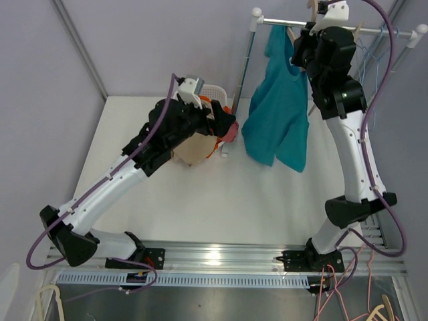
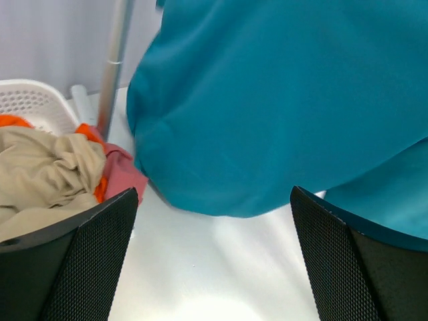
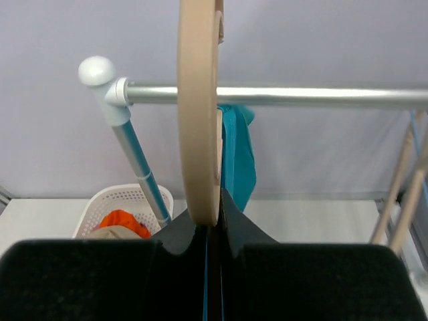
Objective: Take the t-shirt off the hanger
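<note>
One t-shirt (image 1: 277,114) hangs vertically, hem down; right claw (image 3: 212,224) pinches its hanger (image 3: 198,100).

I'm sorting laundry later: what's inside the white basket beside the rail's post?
In the white basket lie a crumpled beige garment, an orange one and a pink cloth at the pile's edge. Anything beneath them is covered.

Light's bright & even, from overhead, no hard shadows. Top cam sharp; just faint grey shade on table (image 1: 234,200) by my L arm (image 1: 107,187). L wrist cam: white glare patch on table, my fingers (image 2: 93,261) dark, shirt (image 2: 281,100) slightly soft. R wrist cam: hanger (image 3: 198,100) v. close, soft-edged; rail (image 3: 301,95) has bright streak.
</note>
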### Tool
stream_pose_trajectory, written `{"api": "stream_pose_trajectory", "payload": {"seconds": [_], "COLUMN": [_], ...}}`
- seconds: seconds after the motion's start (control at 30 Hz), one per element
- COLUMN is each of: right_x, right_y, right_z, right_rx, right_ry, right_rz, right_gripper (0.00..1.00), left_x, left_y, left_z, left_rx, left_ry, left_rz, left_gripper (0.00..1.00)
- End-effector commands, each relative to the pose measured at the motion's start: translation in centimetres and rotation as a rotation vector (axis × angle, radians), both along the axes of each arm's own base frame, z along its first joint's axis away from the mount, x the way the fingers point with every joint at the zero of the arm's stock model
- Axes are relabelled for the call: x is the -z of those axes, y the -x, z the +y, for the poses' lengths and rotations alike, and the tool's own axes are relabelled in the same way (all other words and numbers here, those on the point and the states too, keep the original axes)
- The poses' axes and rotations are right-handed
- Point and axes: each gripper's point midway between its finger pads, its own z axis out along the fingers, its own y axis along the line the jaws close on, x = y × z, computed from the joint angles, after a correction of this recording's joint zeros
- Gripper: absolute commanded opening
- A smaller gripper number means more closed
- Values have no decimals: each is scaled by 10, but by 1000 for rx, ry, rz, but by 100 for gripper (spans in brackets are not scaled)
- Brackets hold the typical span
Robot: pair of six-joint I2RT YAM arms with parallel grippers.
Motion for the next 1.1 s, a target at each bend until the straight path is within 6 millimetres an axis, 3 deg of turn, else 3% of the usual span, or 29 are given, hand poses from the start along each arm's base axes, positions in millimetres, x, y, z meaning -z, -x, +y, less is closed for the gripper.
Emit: {"api": "stream_pose_trajectory", "payload": {"seconds": [0.0,0.03,0.1,0.13,0.2,0.23,0.27,0.3,0.33,0.4,0.43,0.53,0.73,0.8,0.87,0.93,0.97,1.03,1.07], "right_x": [-32,-24,-15,-12,-7,0,2,4,9,12,14,16,18,17,18,18,21,23,24], "right_y": [34,43,58,62,69,75,78,81,87,91,93,97,105,109,112,113,113,111,110], "right_z": [-18,-21,-24,-24,-27,-26,-25,-26,-22,-25,-23,-14,6,11,14,19,20,16,15], "right_rx": [86,98,127,132,160,155,157,169,161,199,199,185,125,107,105,105,114,152,164], "right_ry": [-89,-118,-175,-209,-326,-352,-418,-441,-456,-508,-511,-510,-491,-496,-496,-503,-497,-494,-486], "right_rz": [-90,-75,-59,-53,-50,-40,-37,-37,-34,-37,-37,-29,-21,-22,-16,-5,9,17,26], "right_gripper": [0,0,0,0,0,0,0,0,0,0,0,0,0,0,0,0,0,0,0], "left_x": [-48,-35,-49,-55,-39,-54,-33,-35,-50,-31,-36,-14,5,16,11,26,19,39,37], "left_y": [20,28,42,60,78,99,106,117,138,164,174,201,195,179,168,150,149,149,150], "left_z": [-5,-15,-23,-35,-46,-56,-63,-66,-70,-81,-80,-90,-103,-114,-122,-130,-135,-148,-152], "left_rx": [26,64,92,136,177,202,223,236,254,319,335,413,377,317,276,228,248,328,340], "left_ry": [45,10,30,48,12,68,39,31,97,94,127,120,130,74,63,28,44,5,1], "left_rz": [-236,-246,-362,-404,-474,-542,-552,-604,-657,-676,-691,-697,-670,-627,-618,-565,-559,-502,-498], "left_gripper": [100,99,100,100,100,100,99,99,100,100,99,100,100,100,100,100,84,35,10]}}
